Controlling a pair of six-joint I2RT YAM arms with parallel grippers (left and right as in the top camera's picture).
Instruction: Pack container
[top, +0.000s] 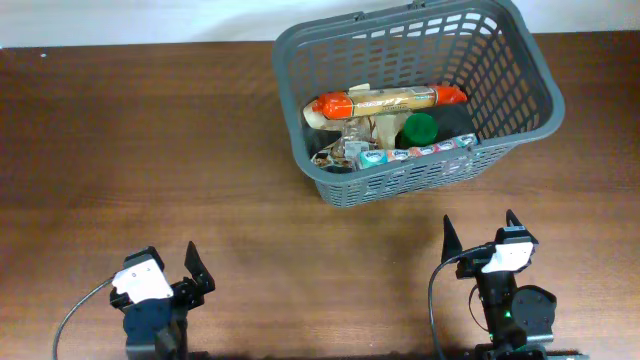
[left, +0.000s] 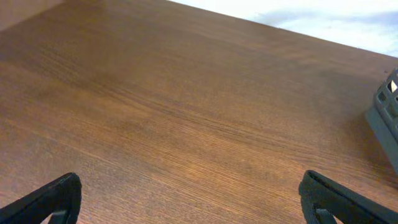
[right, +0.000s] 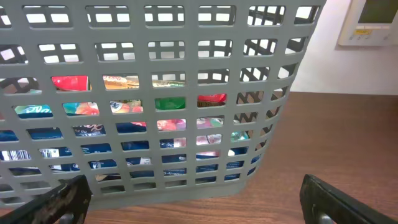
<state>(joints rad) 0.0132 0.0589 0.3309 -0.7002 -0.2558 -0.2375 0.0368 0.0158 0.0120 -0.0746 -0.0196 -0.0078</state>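
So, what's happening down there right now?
Left jaws open, empty. Right jaws open, empty, facing basket. Basket holds several packets. Nothing in the way.

Folded back and compact on both sides, pointing forward. Wide apart and empty at the left gripper (top: 172, 262), with dark fingertips (left: 55, 198) in the bottom corners of its wrist view. Same at the right gripper (top: 480, 228): spread wide, gripping nothing, fingertips (right: 339, 202) low at the edges.

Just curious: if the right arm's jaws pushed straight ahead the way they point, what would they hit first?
Most likely the container's slotted near wall; only bare table lies before it.
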